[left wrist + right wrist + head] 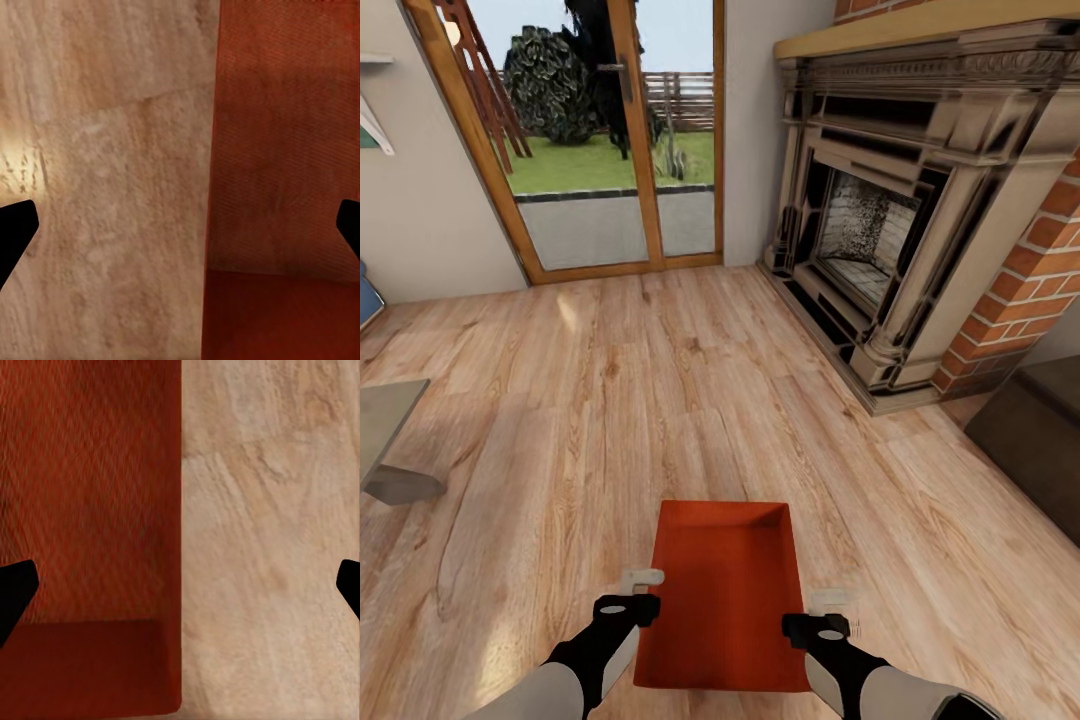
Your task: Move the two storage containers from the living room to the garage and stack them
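Note:
One orange-red open-top storage container (725, 590) lies on the light wood-plank floor (660, 400) of the living room, right in front of me. My left gripper (644, 590) stands open over the container's left long wall. In the left wrist view its dark fingertips (15, 232) are spread wide, with the container (285, 172) wall between them. My right gripper (828, 612) is open over the right long wall, and its fingertips (15, 596) likewise straddle the container (90, 510) wall. A second container is out of view.
A brick fireplace (880, 230) with a dark surround stands at the right. A wood-framed glass door (610, 150) is ahead. A table corner (385, 420) juts in at the left. A dark low block (1030, 440) sits at the right edge.

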Robot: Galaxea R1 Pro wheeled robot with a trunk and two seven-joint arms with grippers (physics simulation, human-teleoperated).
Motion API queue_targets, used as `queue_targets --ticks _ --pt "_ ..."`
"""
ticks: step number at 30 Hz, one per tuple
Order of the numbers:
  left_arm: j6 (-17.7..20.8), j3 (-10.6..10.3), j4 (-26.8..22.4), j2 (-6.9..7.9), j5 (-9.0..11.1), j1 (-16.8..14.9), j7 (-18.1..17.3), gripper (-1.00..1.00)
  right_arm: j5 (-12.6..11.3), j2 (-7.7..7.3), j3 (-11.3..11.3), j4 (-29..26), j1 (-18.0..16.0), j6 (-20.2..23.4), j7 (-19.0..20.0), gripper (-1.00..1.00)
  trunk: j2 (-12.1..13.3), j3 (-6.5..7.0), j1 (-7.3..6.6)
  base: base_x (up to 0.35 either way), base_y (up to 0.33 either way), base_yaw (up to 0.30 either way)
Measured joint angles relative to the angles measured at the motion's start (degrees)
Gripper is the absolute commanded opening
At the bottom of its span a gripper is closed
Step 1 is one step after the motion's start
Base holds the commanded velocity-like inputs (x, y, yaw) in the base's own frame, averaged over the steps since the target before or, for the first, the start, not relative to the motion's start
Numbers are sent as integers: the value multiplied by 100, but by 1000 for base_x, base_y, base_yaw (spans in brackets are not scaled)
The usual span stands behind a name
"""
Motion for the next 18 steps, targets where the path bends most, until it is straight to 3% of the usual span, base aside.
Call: queue_targets --ticks 18 --pt "6 -31 -98 -60 -41 0 101 100 1 -12 2 0 -4 0 0 100 0 0 0 0 0 0"
